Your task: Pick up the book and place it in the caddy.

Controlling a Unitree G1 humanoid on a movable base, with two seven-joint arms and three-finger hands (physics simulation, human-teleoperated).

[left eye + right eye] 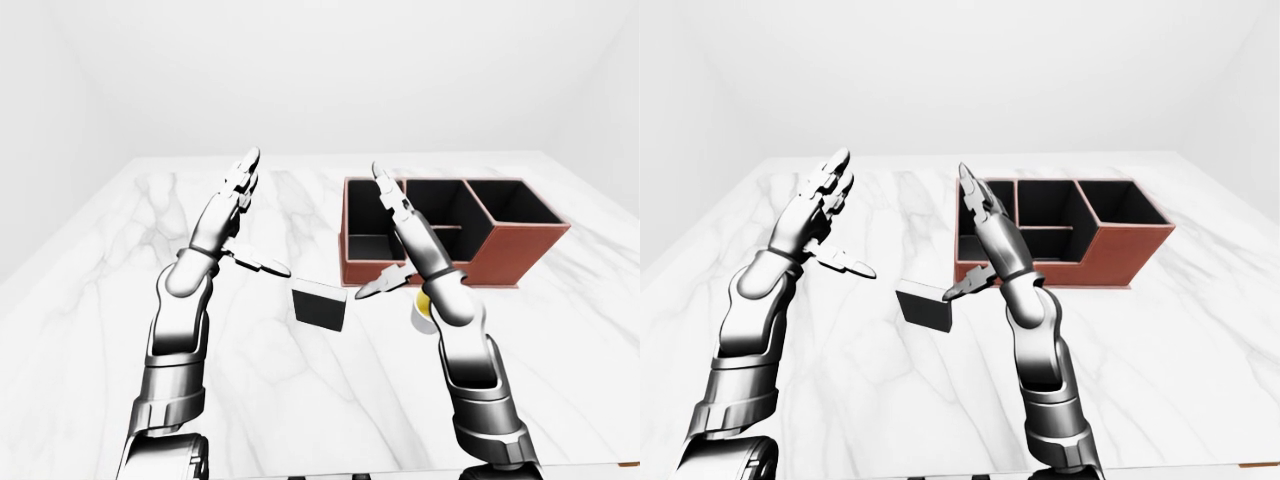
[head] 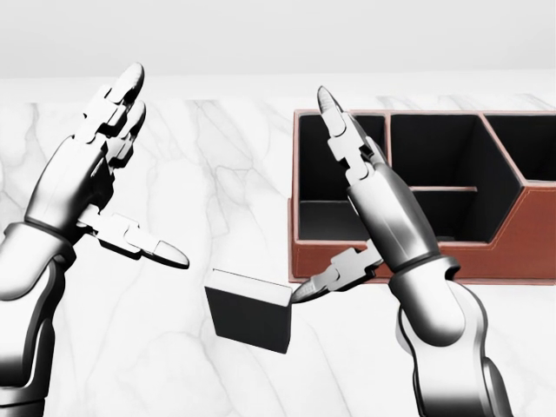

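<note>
A small dark book [image 2: 252, 313] stands upright on the white marble table [image 1: 90, 300], in the lower middle of the head view. The red-brown caddy [image 2: 521, 252] with black compartments sits to its upper right. My left hand [image 2: 130, 174] is open, fingers pointing up, left of and above the book, and apart from it. My right hand [image 2: 326, 204] is open too, fingers up in front of the caddy's left compartments. Its thumb tip reaches the book's top right corner; I cannot tell whether it touches.
A small yellow and white object [image 1: 422, 305] shows partly behind my right forearm, just below the caddy's near wall. The table's far edge runs along the top of the eye views, with a plain white wall beyond.
</note>
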